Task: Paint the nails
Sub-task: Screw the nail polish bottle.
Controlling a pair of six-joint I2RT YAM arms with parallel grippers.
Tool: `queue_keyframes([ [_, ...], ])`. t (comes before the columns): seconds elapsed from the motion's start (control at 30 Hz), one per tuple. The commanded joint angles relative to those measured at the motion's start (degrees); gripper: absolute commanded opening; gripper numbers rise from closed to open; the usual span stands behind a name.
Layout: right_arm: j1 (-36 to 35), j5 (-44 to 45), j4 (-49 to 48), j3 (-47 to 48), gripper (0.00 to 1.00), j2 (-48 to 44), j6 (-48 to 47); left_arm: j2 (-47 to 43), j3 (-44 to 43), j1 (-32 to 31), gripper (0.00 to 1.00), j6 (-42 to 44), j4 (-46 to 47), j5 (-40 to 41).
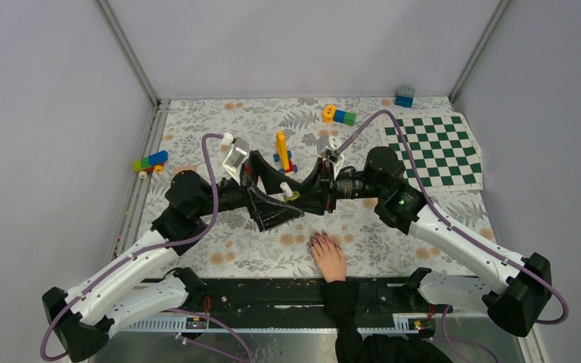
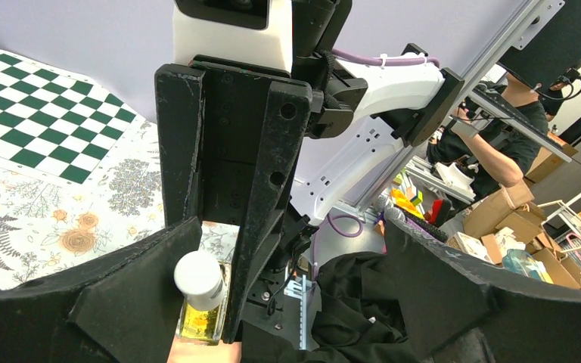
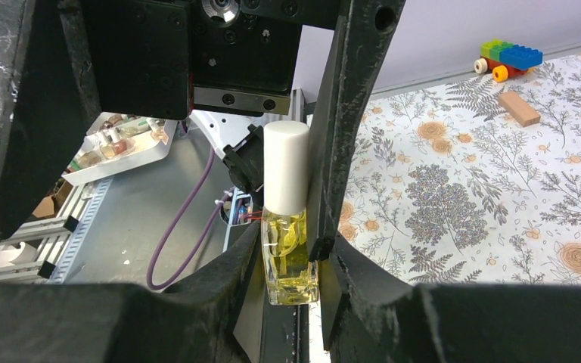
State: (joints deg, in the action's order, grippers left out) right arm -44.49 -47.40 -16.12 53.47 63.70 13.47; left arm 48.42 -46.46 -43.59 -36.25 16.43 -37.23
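Table cover (image 1: 393,227): floral sheet; spreads beneath the left pincer (image 2: 291,224) and the right pincer (image 3: 291,265), which meet tip to tip above its middle.
Left arm (image 1: 132,265): white and black; extends behind the left pincer to the near edge.
Right arm (image 1: 454,238): white and black; extends behind the right pincer to the near edge.
Chessboard mat (image 1: 433,147): green and white; flat on the cover, beyond and outboard of the right pincer, well apart from it.
Left pincer: released; fingers spread wide on either side of the bottle (image 3: 289,257). One finger (image 3: 344,113) touches the white cap (image 3: 285,162); the other stands well clear.
Right pincer: grasping the bottle; its two fingers press the glass body from both sides, low down.
Hand (image 1: 330,261): pale, palm down on the cover, with a black sleeve (image 1: 342,302); lies on the base side of both pincers, near them, not touching.
Yellow brick stack (image 1: 281,150): stands just beyond the two pincers.
Brick row (image 1: 338,115): orange, blue, green; farther beyond the right pincer.
Second brick row (image 1: 150,160): green, blue, yellow; outboard of the left pincer, well apart.
Blue brick (image 1: 404,97): at the far edge, well beyond the right pincer.
Bottle: small, clear glass, yellow liquid, cap on; held at the right pincer's fingertips, inside the left pincer's open span.
Nails (image 1: 318,239): dark, tiny; at the fingertips of the hand, pointing toward the pincers, slightly to the right pincer's side of the meeting point, apart from both.
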Motion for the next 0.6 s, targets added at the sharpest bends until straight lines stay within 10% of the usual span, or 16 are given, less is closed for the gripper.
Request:
queue_keyframes([
  [0.0,-1.4,-2.5,-4.2,1.0,0.0,-3.5,-1.0,0.9,0.3,1.7,0.99,0.8,-1.0,11.9],
  [0.57,-1.6,-0.8,-2.5,1.0,0.0,-3.6,-2.1,1.2,-0.7,1.8,0.99,-1.3,-1.8,16.8],
])
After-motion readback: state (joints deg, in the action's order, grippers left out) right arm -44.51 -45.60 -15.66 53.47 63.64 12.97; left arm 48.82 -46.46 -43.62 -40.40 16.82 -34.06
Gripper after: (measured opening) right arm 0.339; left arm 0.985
